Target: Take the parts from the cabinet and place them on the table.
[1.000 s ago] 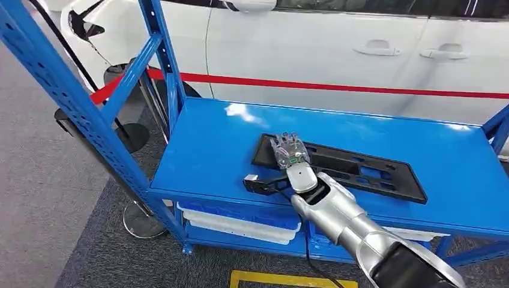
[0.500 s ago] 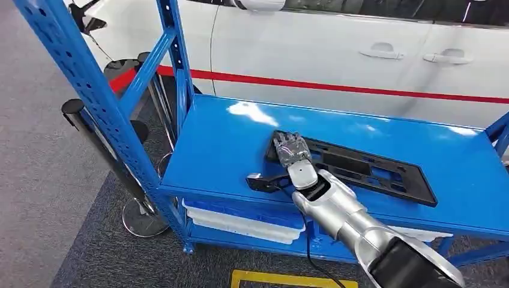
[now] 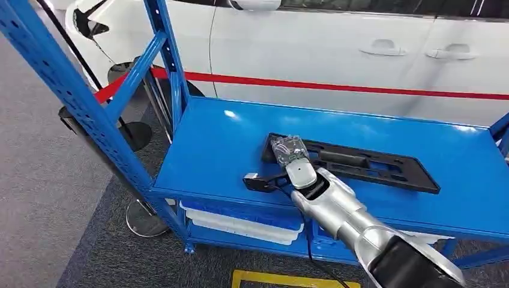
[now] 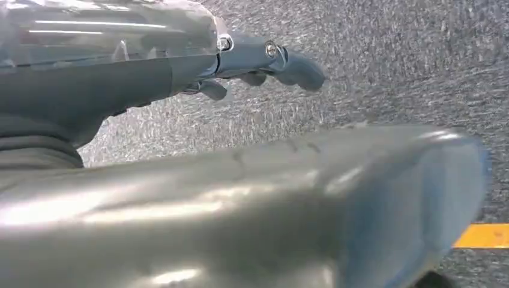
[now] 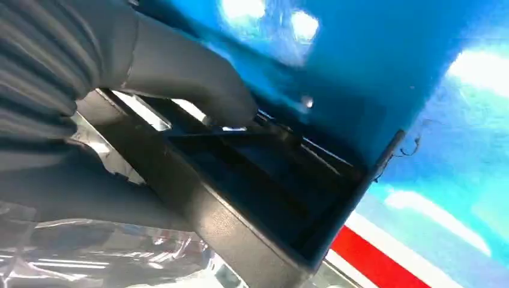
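Blue shelf (image 3: 222, 150) bore the black part (image 3: 360, 165) my right hand (image 3: 289, 151) clamped at its nine-o'clock end; lifting it clear came next.

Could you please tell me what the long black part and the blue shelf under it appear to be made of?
The black part looks like moulded plastic with a matte finish: dull surface and shaped cut-outs. The blue shelf looks like painted sheet metal with a gloss finish, since it mirrors the ceiling lights, though that is judged from looks alone.
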`<act>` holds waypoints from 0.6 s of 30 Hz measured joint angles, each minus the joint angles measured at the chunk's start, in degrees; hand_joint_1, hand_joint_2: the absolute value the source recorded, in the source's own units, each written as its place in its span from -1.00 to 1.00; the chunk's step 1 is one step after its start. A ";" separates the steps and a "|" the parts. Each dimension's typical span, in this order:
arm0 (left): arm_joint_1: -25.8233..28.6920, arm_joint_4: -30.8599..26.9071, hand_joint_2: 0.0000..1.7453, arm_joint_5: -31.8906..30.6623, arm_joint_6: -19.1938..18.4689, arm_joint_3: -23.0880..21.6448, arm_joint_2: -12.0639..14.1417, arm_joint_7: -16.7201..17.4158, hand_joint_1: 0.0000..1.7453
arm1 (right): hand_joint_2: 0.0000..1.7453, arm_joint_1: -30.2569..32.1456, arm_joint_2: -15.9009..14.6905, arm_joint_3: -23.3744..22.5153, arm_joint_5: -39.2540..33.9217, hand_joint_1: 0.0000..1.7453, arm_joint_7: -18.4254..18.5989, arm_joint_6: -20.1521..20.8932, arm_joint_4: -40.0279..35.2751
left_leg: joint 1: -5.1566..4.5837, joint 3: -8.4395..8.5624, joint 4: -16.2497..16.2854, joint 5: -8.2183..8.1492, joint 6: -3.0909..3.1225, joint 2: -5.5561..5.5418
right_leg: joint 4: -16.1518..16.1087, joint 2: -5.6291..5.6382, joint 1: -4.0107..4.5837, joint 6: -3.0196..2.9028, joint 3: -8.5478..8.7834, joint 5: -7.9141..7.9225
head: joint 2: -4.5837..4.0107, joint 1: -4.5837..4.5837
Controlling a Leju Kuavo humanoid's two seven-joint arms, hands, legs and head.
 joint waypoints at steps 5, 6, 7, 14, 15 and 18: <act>-0.06 0.00 -1.00 -0.09 -0.09 -0.02 0.04 -0.07 -1.00 | 1.00 0.00 0.11 0.29 -0.17 1.00 -0.04 0.00 -0.04 | 0.47 6.59 -13.70 8.13 -0.54 0.17 | 2.19 0.13 -0.31 0.96 -0.29 -1.34 | 0.00 0.00; -0.17 0.00 -1.00 -0.09 -0.15 -0.04 0.00 -0.07 -1.00 | 1.00 -0.07 0.09 0.29 -0.17 1.00 0.00 -0.02 -0.04 | 0.21 6.78 -14.18 6.86 -0.21 0.04 | 2.94 0.22 0.14 1.43 -0.79 -1.77 | 0.00 -0.05; -0.20 0.00 -1.00 -0.09 -0.17 -0.09 0.00 -0.07 -1.00 | 1.00 -0.18 0.09 0.29 -0.20 1.00 0.09 -0.02 -0.07 | 0.31 6.77 -14.14 7.09 0.67 -0.07 | 3.26 0.39 0.11 1.53 -0.98 -1.96 | 0.00 0.20; -0.22 0.00 -1.00 0.18 -0.22 -0.09 -0.13 -0.53 -1.00 | 1.00 0.05 0.04 0.02 -1.27 1.00 1.20 -1.60 -0.11 | 0.41 6.33 -14.42 7.68 2.28 0.40 | 13.68 0.78 -0.57 3.48 -5.79 -8.22 | 0.00 0.46; -0.16 0.00 -1.00 0.24 -0.22 -0.09 -0.13 -0.55 -1.00 | 1.00 0.23 0.04 -0.13 -1.44 1.00 1.53 -2.07 -0.15 | 0.41 6.13 -14.40 7.69 2.28 0.42 | 18.00 0.77 -0.68 3.69 -7.99 -9.91 | 0.00 0.46; 0.16 0.00 -1.00 0.46 -0.22 -0.09 -0.15 -0.94 -1.00 | 1.00 0.90 -0.07 -1.09 -1.46 1.00 4.11 -4.53 -1.53 | 0.41 6.09 -14.38 7.73 2.24 0.33 | 17.59 0.77 -1.02 3.62 -8.03 -7.23 | 0.00 0.46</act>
